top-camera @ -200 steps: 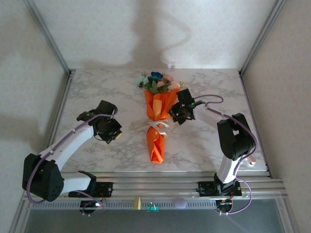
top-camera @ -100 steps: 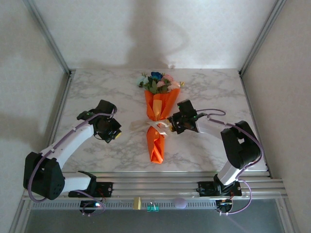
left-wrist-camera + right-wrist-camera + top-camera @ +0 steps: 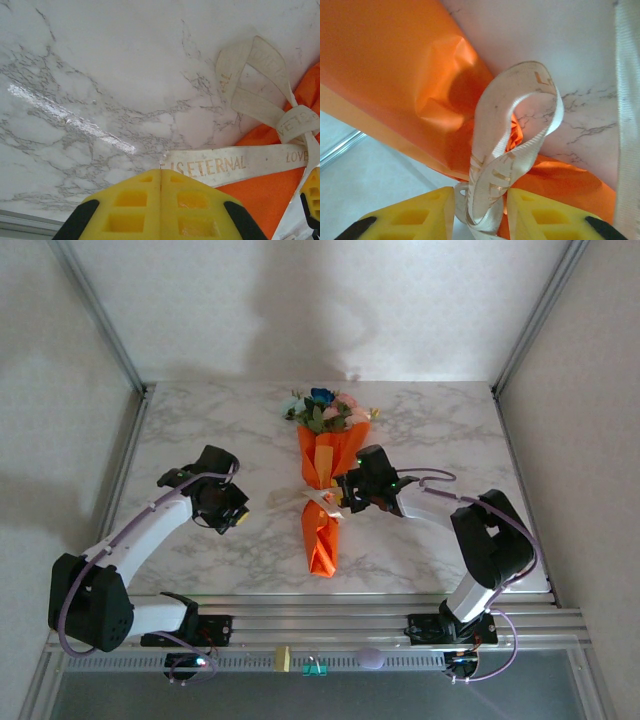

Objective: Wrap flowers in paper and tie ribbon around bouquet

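Observation:
The bouquet lies lengthwise mid-table: flowers [image 3: 325, 410] at the far end, orange paper [image 3: 320, 525] in a cone, cream ribbon [image 3: 318, 500] tied round its middle. One ribbon tail runs left to my left gripper [image 3: 240, 515]. In the left wrist view that gripper [image 3: 161, 172] is shut, and the ribbon [image 3: 210, 165] end lies flat right at its tips; I cannot tell if it is pinched. My right gripper [image 3: 345, 490] sits against the knot. In the right wrist view it [image 3: 480, 192] is open, with a loose ribbon [image 3: 505, 115] loop between the jaws and paper [image 3: 385, 75] behind.
The marble table [image 3: 200, 420] has bare room on both sides of the bouquet. Metal frame posts stand at the back corners and an aluminium rail [image 3: 320, 615] runs along the near edge. My right gripper's yellow finger [image 3: 311, 195] shows beside the knot.
The right gripper has moved left and nearer, from beside the upper cone to the ribbon knot, and its jaws have widened. The left arm and the bouquet have stayed still.

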`<state>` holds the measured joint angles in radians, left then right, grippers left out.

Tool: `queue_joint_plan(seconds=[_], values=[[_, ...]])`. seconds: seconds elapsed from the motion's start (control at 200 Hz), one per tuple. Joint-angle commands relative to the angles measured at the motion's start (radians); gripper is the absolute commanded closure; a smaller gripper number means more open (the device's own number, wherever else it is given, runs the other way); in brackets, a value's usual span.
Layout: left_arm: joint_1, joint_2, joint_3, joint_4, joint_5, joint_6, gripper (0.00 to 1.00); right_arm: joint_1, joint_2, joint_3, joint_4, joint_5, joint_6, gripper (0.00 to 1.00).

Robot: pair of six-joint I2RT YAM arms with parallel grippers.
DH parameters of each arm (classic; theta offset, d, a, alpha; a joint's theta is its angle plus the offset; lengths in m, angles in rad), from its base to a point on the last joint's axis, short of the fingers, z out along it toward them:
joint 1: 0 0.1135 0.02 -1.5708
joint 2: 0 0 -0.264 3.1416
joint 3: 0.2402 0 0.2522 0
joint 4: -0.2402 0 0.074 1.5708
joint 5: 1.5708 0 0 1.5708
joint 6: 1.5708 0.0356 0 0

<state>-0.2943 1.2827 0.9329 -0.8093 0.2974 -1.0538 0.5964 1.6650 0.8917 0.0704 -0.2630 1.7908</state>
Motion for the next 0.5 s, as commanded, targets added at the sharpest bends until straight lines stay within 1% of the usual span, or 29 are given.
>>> queue_joint_plan(seconds=[0.0,0.06,0.295,0.34,0.496], values=[[0.011,-0.020,-0.008,-0.010,-0.014,0.005,1.00,0.009,0.034,0.004,0.011,0.006,0.005,0.71],[0.013,-0.023,-0.009,-0.011,-0.014,0.003,1.00,0.009,0.036,0.010,0.000,0.008,0.000,0.76],[0.014,-0.036,-0.020,-0.011,-0.011,-0.002,1.00,0.008,0.040,0.016,-0.029,0.015,-0.017,0.76],[0.014,-0.035,-0.022,-0.010,-0.009,-0.003,1.00,0.008,0.043,0.017,-0.030,0.018,-0.020,0.80],[0.014,-0.044,-0.038,-0.005,0.004,-0.012,1.00,0.008,0.050,0.037,-0.054,0.033,-0.040,0.97]])
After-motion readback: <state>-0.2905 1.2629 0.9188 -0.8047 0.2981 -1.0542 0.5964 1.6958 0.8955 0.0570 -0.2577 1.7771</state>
